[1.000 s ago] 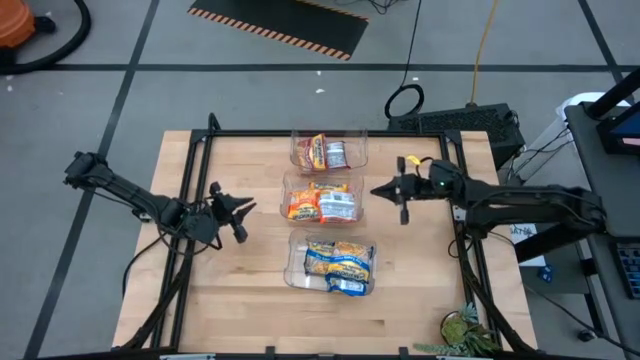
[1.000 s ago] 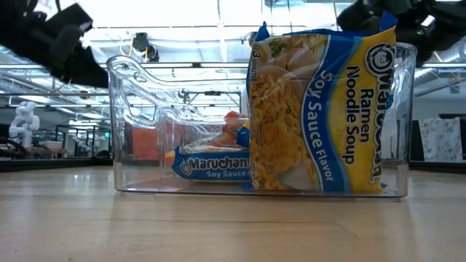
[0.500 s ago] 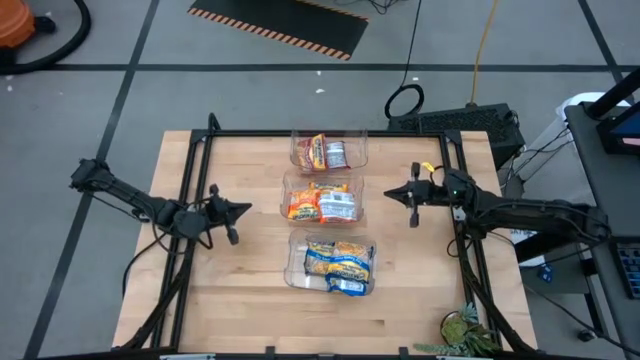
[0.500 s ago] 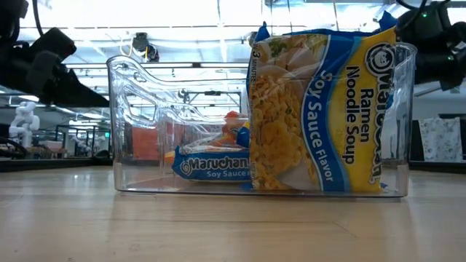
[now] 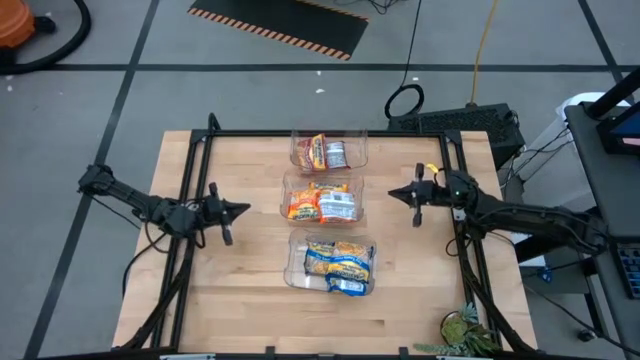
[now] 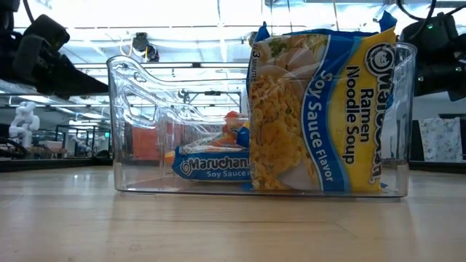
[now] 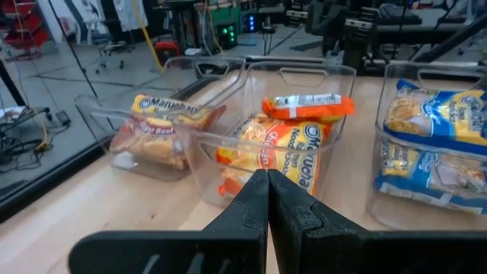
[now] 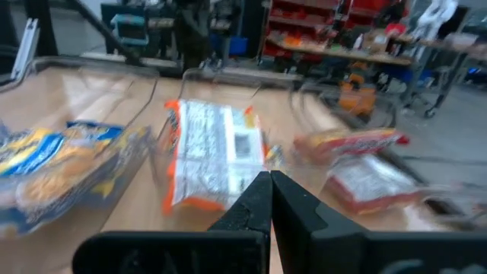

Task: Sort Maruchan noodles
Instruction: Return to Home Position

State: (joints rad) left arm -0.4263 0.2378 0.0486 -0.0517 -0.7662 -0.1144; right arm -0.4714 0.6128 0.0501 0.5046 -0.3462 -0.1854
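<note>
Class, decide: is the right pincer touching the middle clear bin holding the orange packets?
Apart. The high view shows bare table between the right pincer and the middle bin.

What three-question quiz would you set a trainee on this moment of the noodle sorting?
1. True or false: the left gripper holds a noodle packet.
2. Of the three clear bins in the high view, which holds the blue-and-yellow packets? A top, B centre, C bottom.
3. Short answer: are the fingers of the right gripper open or shut?
Key: 1 false, its shut fingers are empty; 2 C; 3 shut.
</note>
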